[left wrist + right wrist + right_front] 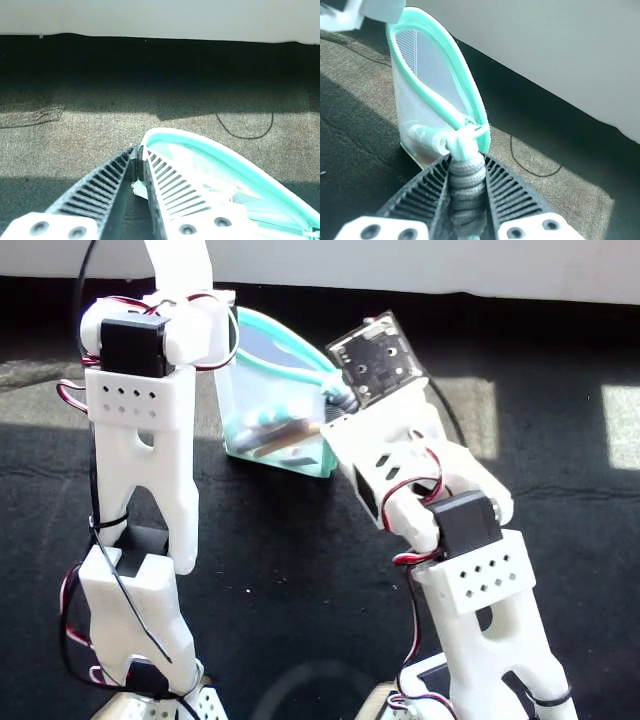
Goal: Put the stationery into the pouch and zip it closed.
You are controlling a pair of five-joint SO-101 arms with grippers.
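At one end of the pouch [427, 100], the right gripper [466, 159] is squeezing its jaws tight on the grey zip cord [467, 187]. At the other end of the pouch, the left gripper [138, 150] is pinching the green rim [225, 154], with its jaws pressed together. The pouch is standing up on the dark table [250, 570] with its mouth open and the stationery [268, 430] lying inside. It is looking soft, light and floppy, so holding one end and tugging the cord is probably the best way to grab it.

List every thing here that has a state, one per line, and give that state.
pouch: upright, zip open, mouth gaping
stationery: inside the pouch
left gripper: jaws shut on the pouch's rim
right gripper: jaws shut on the zip pull cord
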